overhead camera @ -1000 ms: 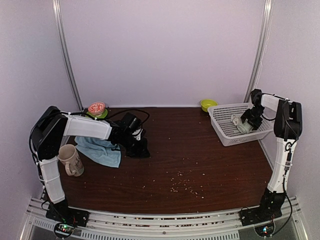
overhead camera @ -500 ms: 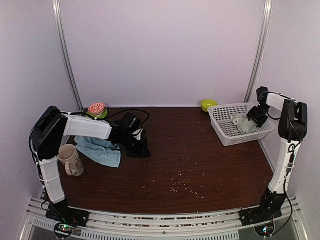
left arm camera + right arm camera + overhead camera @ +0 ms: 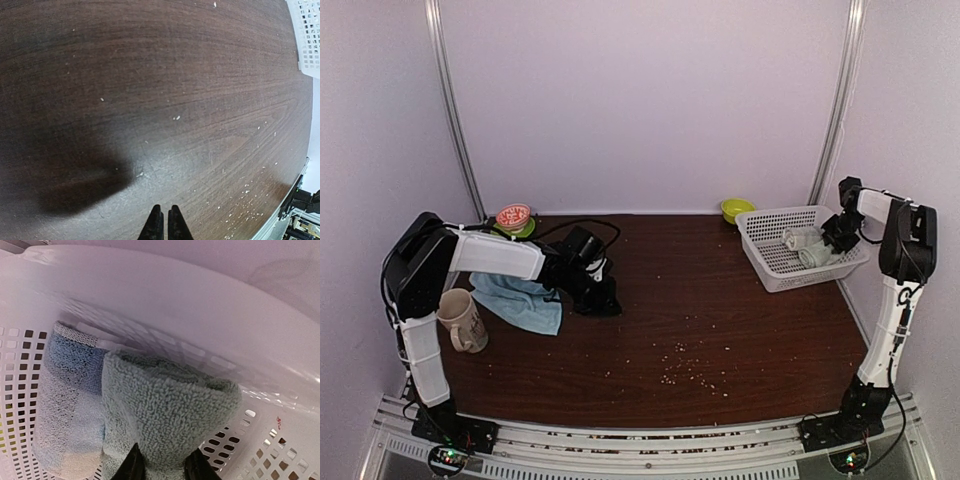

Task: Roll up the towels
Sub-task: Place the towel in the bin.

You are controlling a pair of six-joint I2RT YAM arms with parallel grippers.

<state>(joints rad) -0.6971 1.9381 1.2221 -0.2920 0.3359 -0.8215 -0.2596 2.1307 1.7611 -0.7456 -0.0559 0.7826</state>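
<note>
1. The right gripper [image 3: 165, 467] is still inside the white basket [image 3: 772, 276], at the green roll, and its jaws have come in from wide to a narrow gap
2. Two rolled towels lie side by side in that basket and touch each other: a sage-green roll [image 3: 167, 405] and, on its left in the wrist view, a pale blue roll [image 3: 65, 410]. The right gripper's fingers are closed on the green roll, so that part of the job does not seem done yet
3. The left gripper [image 3: 165, 222] has not stirred. Its tips are pressed together on nothing, low over the bare table [image 3: 165, 100]
4. A blue towel [image 3: 520, 302] has stayed flat and unrolled beside the mug [image 3: 460, 318], so it is likely next
5. Hard to tell:
   - how firmly the right fingertips [image 3: 132, 465] hold the green roll's lower edge, as the frame cuts them off
   - the blue towel's right edge, which is hidden under the left arm in the top view and absent from the left wrist view
   - any printed mark on the green roll
</note>
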